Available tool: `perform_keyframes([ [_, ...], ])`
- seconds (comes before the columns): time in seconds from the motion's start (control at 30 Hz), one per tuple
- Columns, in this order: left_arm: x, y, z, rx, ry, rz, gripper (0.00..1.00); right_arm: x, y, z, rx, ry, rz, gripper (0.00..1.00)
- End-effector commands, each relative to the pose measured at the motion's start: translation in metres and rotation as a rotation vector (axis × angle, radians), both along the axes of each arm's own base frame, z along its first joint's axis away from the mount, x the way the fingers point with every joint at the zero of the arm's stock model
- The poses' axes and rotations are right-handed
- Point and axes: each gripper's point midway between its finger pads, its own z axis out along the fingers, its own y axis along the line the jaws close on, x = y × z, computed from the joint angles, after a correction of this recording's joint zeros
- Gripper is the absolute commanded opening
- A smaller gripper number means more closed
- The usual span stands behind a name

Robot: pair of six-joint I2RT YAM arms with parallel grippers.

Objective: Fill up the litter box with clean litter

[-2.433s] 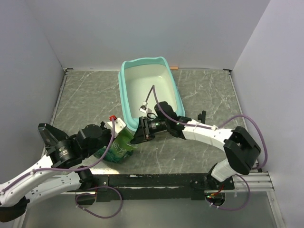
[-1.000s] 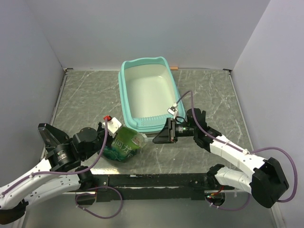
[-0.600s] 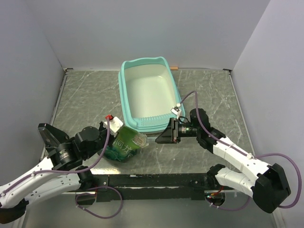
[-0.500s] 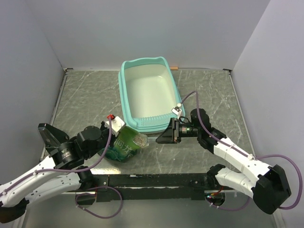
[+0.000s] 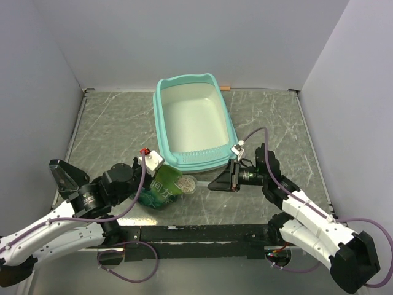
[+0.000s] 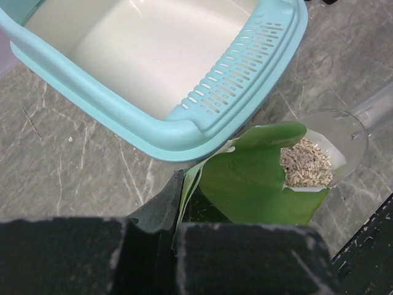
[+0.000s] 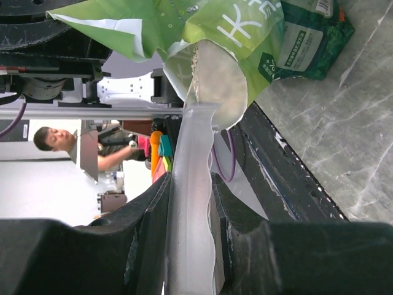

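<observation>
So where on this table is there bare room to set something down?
Bare table lies left of the litter box, out to the left wall, and right of it, toward the right wall. The near strip in front of the box is crowded: the left pincer holds the green bag, the right pincer the scoop.

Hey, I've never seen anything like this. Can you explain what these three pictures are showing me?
These are two robot arms bolted to the near edge of a table. One picture looks down from above. The other two come from a small camera on each wrist. On the grey marbled table sits a turquoise litter box, its whitish inside bare. The left hand is pinched shut on a green bag. The right hand grips a clear scoop by its handle. The scoop's bowl, at the bag's mouth, carries a small heap of clean litter. No litter shows in the box yet.
</observation>
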Motion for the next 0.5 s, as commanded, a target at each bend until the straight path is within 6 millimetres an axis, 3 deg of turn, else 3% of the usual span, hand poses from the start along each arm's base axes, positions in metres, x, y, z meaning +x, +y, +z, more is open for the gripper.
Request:
perform_keyframes([
  [0.0,-0.003,-0.01,0.019,-0.101,-0.017,-0.021,0.01,-0.001,-0.006,-0.002,0.009,0.018,-0.03,0.0],
  [0.47,-0.002,-0.004,0.017,-0.102,-0.022,0.008,0.01,-0.012,-0.022,-0.012,-0.011,0.05,-0.084,0.0],
])
